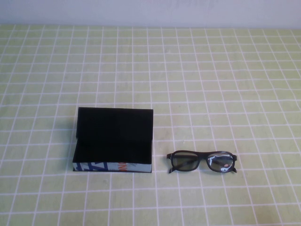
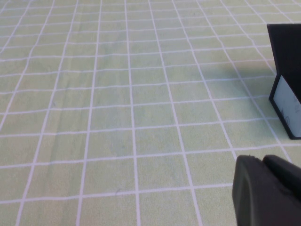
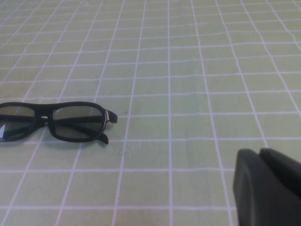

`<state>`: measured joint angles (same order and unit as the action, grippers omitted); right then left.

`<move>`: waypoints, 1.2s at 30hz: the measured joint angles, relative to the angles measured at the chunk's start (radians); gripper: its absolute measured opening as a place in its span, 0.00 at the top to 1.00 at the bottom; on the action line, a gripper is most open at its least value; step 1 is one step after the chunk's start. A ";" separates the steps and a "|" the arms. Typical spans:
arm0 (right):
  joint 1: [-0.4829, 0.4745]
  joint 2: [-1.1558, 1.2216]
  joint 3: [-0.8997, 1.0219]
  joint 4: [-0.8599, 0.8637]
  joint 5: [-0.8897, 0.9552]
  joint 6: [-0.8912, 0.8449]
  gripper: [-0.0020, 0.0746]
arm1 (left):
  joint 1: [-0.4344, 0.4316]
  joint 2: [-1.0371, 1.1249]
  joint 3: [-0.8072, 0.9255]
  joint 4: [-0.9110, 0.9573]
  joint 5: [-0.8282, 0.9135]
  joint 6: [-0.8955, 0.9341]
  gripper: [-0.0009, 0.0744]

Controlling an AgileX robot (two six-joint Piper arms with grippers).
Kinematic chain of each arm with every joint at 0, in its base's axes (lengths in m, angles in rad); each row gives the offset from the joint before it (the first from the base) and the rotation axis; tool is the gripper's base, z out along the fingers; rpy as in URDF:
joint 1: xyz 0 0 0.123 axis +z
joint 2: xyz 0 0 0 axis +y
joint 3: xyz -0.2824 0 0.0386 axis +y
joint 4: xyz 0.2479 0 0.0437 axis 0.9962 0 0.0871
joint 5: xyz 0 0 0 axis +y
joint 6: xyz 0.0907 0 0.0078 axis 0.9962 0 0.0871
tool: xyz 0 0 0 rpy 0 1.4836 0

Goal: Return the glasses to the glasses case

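Neither arm shows in the high view. Left gripper (image 2: 268,193): only a dark part in the corner of its wrist view, low over the green checked tablecloth (image 1: 197,70); fingers shut. The same view cuts off the glasses case (image 2: 287,80) at the frame edge, showing only a black lid edge and a pale side.

High view: glasses case (image 1: 113,141) sits left of centre, lid up at the back, black lining exposed, nothing inside. Front strip is light blue with dark blue and orange marks, too small to read.

Glasses (image 1: 203,162) lie on the cloth just right of the case, apart from it, arms folded.

Right gripper (image 3: 268,188): again a dark corner part, away from the glasses (image 3: 51,121); fingers shut.
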<state>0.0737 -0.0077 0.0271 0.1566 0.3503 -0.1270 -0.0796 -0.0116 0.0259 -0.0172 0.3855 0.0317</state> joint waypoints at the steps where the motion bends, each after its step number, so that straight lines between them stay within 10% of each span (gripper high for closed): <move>1: 0.000 0.000 0.000 0.000 0.000 0.000 0.99 | 0.000 0.000 0.000 0.000 0.000 0.000 0.99; 22: 0.000 0.000 0.000 0.039 -0.004 0.000 0.99 | 0.000 0.000 0.000 0.000 0.000 0.000 0.99; 36: 0.000 0.000 0.000 0.675 -0.201 0.000 0.99 | 0.000 0.000 0.000 0.000 0.000 0.000 0.99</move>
<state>0.0737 -0.0077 0.0271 0.8318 0.1492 -0.1270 -0.0796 -0.0116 0.0259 -0.0172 0.3855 0.0317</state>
